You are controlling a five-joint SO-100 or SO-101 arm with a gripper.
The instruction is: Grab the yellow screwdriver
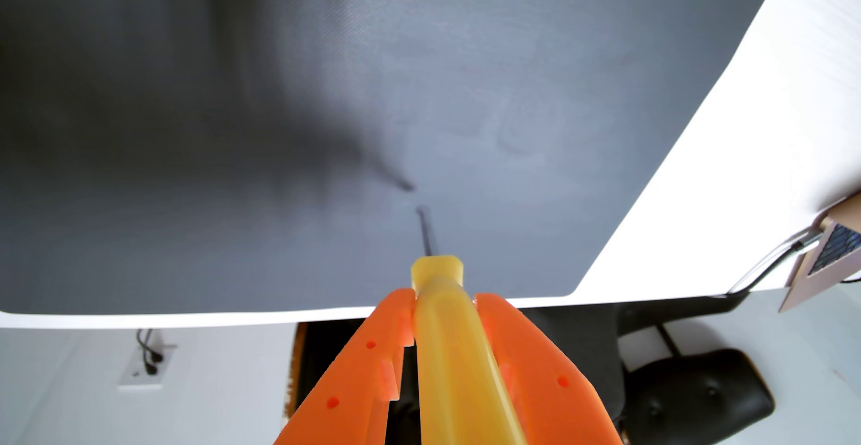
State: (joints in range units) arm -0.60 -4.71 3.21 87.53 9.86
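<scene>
1. Screwdriver clamped between the two fingers of the claw, shaft pointing up-frame in the wrist view.
2. Held above the mat on the table.
3. Chair lower right, beyond the table edge.

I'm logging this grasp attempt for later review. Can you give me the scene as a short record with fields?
view: wrist view, looking down past the gripper
gripper: orange, two fingers, closed on the handle from both sides
held item: yellow screwdriver, translucent handle between the fingers
shaft: thin dark shaft pointing away from the gripper, over the mat
contact with mat: tip's shadow sits apart from the tip, so it appears lifted
surface: dark grey mat on a white table
background: black chair and a wall socket beyond the table's edge
</scene>
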